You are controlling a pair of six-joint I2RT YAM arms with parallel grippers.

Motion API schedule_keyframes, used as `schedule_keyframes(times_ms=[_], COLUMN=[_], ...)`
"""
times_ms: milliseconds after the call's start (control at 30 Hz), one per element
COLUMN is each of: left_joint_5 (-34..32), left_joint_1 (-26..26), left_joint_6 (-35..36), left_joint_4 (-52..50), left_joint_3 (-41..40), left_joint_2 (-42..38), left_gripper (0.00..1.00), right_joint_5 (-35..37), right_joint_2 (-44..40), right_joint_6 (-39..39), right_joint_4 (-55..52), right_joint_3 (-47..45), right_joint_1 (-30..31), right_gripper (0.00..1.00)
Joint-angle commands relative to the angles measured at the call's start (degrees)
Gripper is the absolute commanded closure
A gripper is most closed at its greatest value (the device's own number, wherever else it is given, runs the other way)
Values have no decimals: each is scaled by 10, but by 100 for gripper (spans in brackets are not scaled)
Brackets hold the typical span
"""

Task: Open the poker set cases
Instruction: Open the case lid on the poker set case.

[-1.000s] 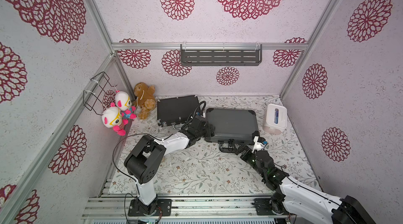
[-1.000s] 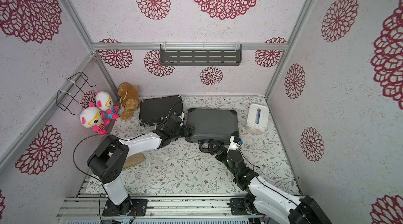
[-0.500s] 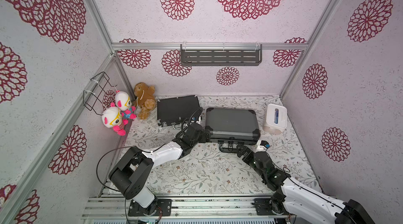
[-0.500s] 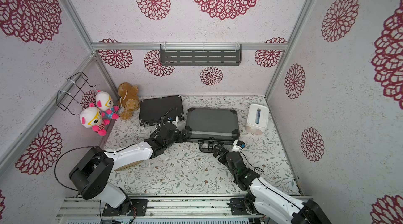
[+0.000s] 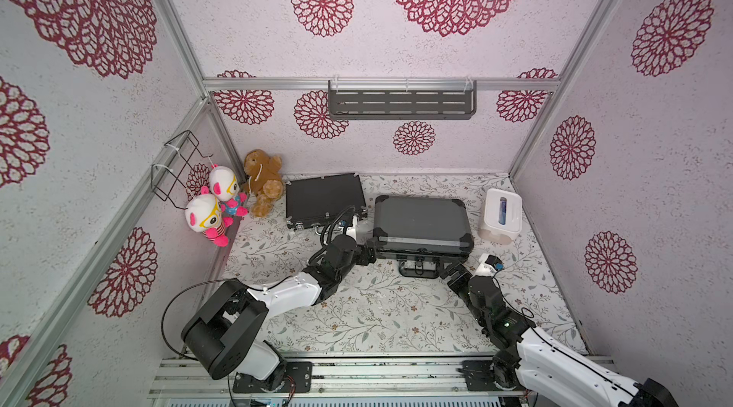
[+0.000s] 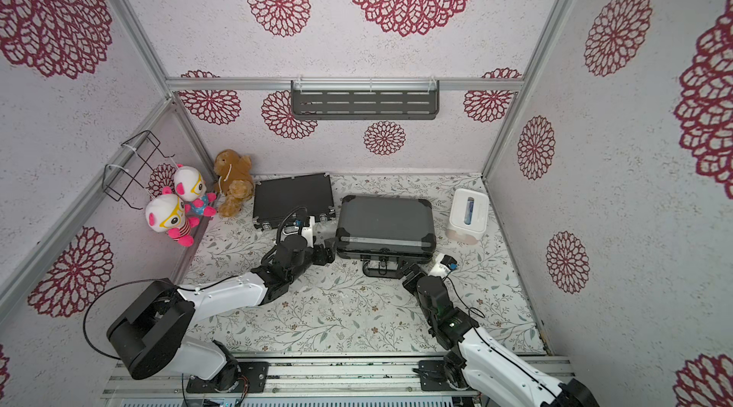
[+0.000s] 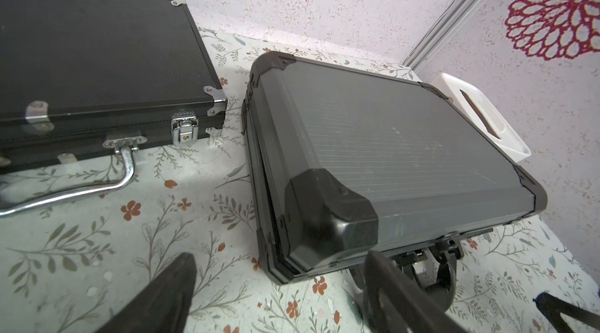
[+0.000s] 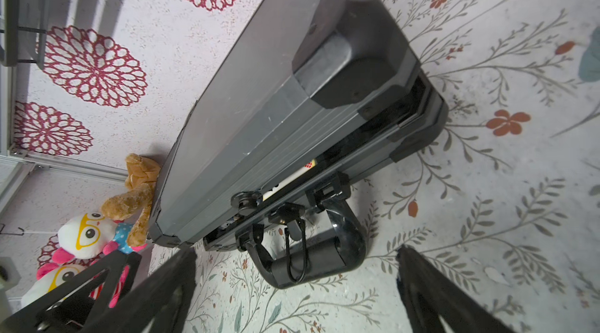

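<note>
Two poker set cases lie at the back of the floral table in both top views. The slim black case [image 5: 325, 198] [image 7: 97, 55] with silver latches is shut. The thicker dark-grey case [image 5: 422, 222] [image 6: 384, 222] [image 7: 389, 140] [image 8: 259, 94] has its lid lifted a crack along the front, and a card shows in the gap. My left gripper [image 5: 367, 255] [image 7: 279, 282] is open, its fingers either side of the grey case's front-left corner guard. My right gripper [image 5: 452, 272] [image 8: 295, 282] is open just in front of the black handle [image 8: 311, 260], holding nothing.
A white tissue box [image 5: 500, 214] stands right of the grey case. A brown teddy [image 5: 263, 183] and two pink-white dolls [image 5: 214, 206] sit at the back left under a wire basket [image 5: 178, 167]. A grey shelf [image 5: 400, 101] hangs on the back wall.
My left gripper has drawn up and back from the grey case's front-left corner and its jaws have widened. The right gripper has drawn back slightly from the handle.
</note>
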Motion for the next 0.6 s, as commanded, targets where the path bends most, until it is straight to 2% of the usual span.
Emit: schedule_keyframes(times_ms=[0, 133, 567], left_joint_5=[0, 1, 12], left_joint_1=[-4, -4, -4], left_joint_6=[-3, -6, -12], left_joint_4=[28, 32, 40], left_joint_3=[-7, -9, -9], left_joint_2=[-12, -12, -9], left_gripper=[4, 0, 2], right_joint_5=[18, 17, 9], right_joint_2=[20, 44, 163], right_joint_6=[1, -3, 23], right_joint_4=[31, 55, 184], right_joint_3=[9, 14, 50], right_joint_1=[-8, -21, -41], right_gripper=[2, 2, 2])
